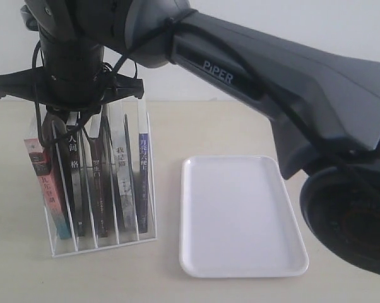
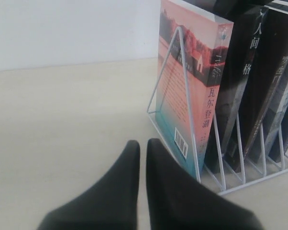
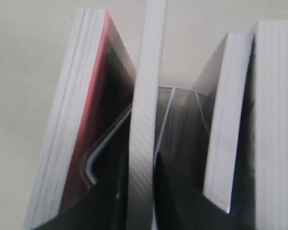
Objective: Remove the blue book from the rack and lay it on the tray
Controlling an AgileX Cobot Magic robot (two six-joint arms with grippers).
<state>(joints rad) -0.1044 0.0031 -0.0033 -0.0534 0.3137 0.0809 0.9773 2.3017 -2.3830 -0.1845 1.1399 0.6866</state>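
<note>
The blue book [image 1: 143, 183] stands upright in the rightmost slot of the white wire rack [image 1: 105, 243], narrow spine facing me, with nothing touching it. My right gripper [image 1: 72, 120] hangs over the rack's left end, well left of the blue book. In the right wrist view its dark fingers [image 3: 110, 206] press both sides of a thin book's page edge [image 3: 146, 96], next to the pink book [image 3: 72, 134]. That thin book lines up with a black-spined book [image 1: 73, 177]. The white tray [image 1: 240, 252] lies right of the rack. My left gripper [image 2: 143, 143] is shut and holds nothing, low beside the rack's [image 2: 182, 72] left end.
A pink book [image 1: 48, 189], two black-spined books and a grey-spined one [image 1: 120, 183] fill the other slots. The right arm's grey body [image 1: 291, 82] crosses above the tray from the right. A pale wall runs behind the table.
</note>
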